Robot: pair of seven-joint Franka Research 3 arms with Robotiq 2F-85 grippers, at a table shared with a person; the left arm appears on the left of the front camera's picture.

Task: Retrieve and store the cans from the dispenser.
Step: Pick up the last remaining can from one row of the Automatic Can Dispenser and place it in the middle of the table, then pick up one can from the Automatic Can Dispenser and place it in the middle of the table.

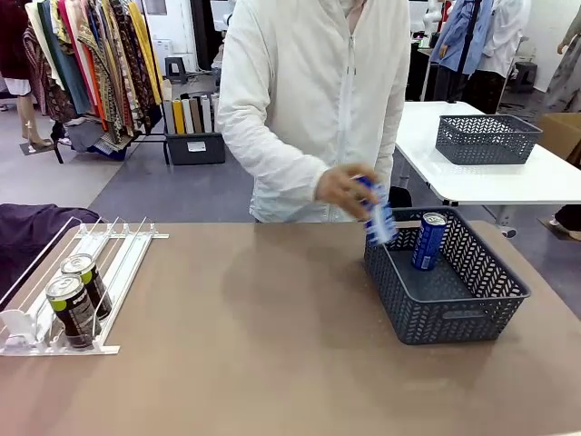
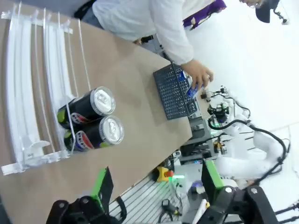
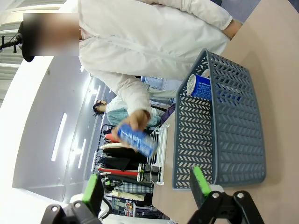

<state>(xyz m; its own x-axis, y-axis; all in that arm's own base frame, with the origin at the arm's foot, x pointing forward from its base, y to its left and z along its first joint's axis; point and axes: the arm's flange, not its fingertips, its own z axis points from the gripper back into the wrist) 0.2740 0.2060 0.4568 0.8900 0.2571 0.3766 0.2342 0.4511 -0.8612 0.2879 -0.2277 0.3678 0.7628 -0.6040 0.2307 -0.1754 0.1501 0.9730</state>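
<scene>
Black cans [image 1: 77, 304] left, blue cans [image 1: 428, 241] right

Two black cans sit at the stop end of the dispenser [image 1: 123, 250]. A person's hand [image 1: 340, 189] holds one blue can [image 1: 377, 218] tilted at the edge of the basket [image 1: 454, 318]; another stands inside. The left jaws and the right jaws stand open, empty.

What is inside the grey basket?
One blue can stands upright in the basket. The person's hand holds a second blue can over its rim. Its near wall hides some floor.
</scene>
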